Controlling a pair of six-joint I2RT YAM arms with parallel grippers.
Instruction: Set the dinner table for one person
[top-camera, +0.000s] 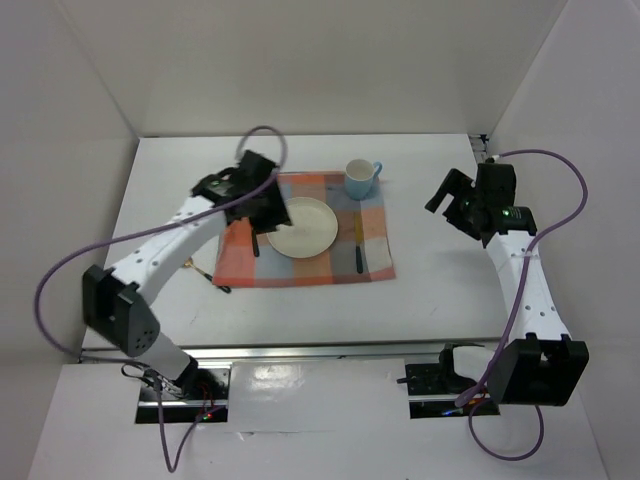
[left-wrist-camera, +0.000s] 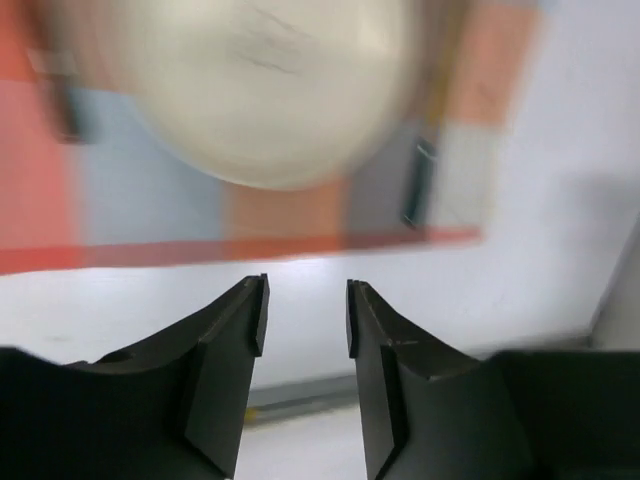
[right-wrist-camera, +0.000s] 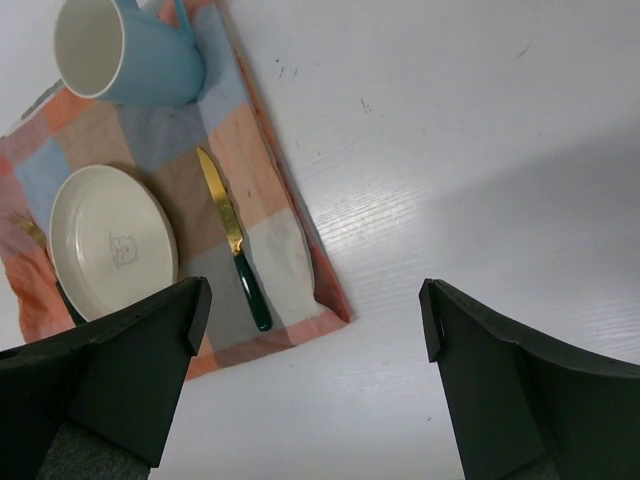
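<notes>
The dinner table (top-camera: 440, 290) lies flat before both arms, with the checked cloth (top-camera: 375, 262) at its middle. A small gold-and-dark utensil (top-camera: 212, 275), too small to name, rests on bare tabletop just off the cloth's 7 o'clock corner, its length running 10 to 4. It is probably the next thing to place. It lies at 7 o'clock from the left gripper (left-wrist-camera: 305, 300), whose jaws are half spread and empty. The right gripper (right-wrist-camera: 312, 300), spread wide with nothing in it, hovers well apart at the cloth's 3 o'clock.
</notes>
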